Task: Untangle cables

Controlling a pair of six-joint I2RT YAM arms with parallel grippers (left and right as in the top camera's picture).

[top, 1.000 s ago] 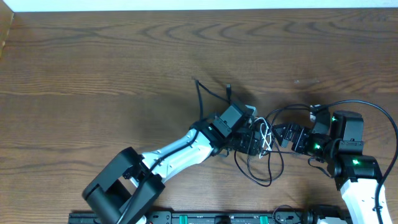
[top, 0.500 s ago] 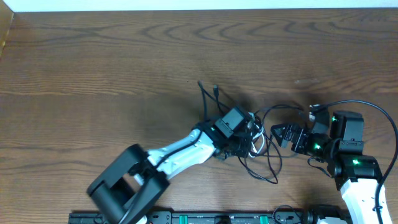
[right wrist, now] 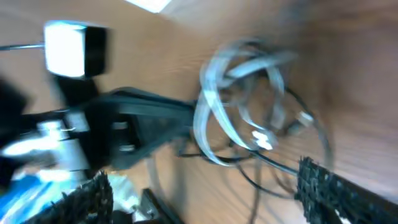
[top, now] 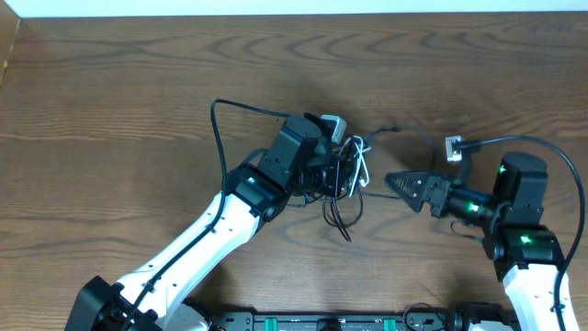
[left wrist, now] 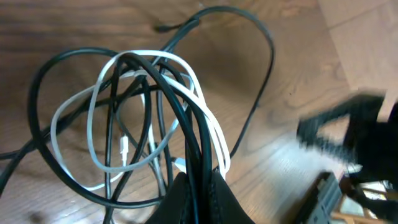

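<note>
The cables (top: pixel 342 175) hang as one knotted bundle near the middle of the table (top: pixel 138 92), slightly right of centre, gathered at the tip of the left arm. In the left wrist view the white cable (left wrist: pixel 93 127) winds in several loops through the black cables (left wrist: pixel 186 118), and a small white plug (left wrist: pixel 124 148) shows inside the loops. The left gripper (left wrist: pixel 199 186) is clamped tight on the bundle, with black and white strands running together into its closed fingertips. From above, the left arm's own camera cable arcs out to the left and curves back along the left arm, a thin strand (top: pixel 390 130) trails off to the right, and black loops hang in the air below the left gripper. The right gripper (top: pixel 397 180) is just to the right of the bundle and points left at it. Its jaws are spread wide and hold nothing. In the blurred right wrist view its two ridged fingers (right wrist: pixel 323 186) stand far apart at the bottom corners, with the pale loops between them and farther off.
</note>
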